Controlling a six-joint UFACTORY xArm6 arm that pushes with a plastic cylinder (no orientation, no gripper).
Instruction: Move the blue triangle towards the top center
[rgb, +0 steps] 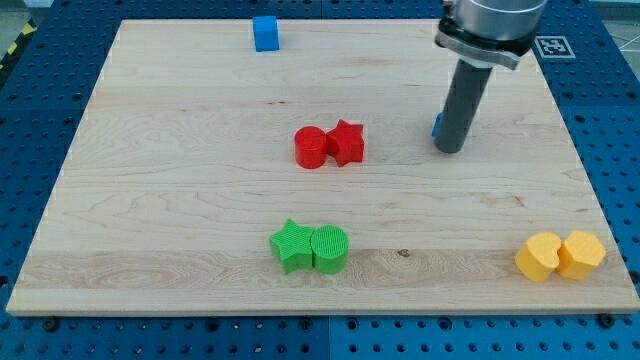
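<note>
- my tip (450, 150) down on bench (180, 200), view's right, touching a blue block (437, 126), prob. the blue triangle, mostly hidden behind rod.
- no gripper on this arm.
- blue cube (265, 33) at view's top, left of centre.

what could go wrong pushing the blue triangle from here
The blue triangle is almost hidden behind my tip, so its contact face is uncertain and a push may glance off. Heading to the top center, it could drift on into the blue cube near the view's top edge.
</note>
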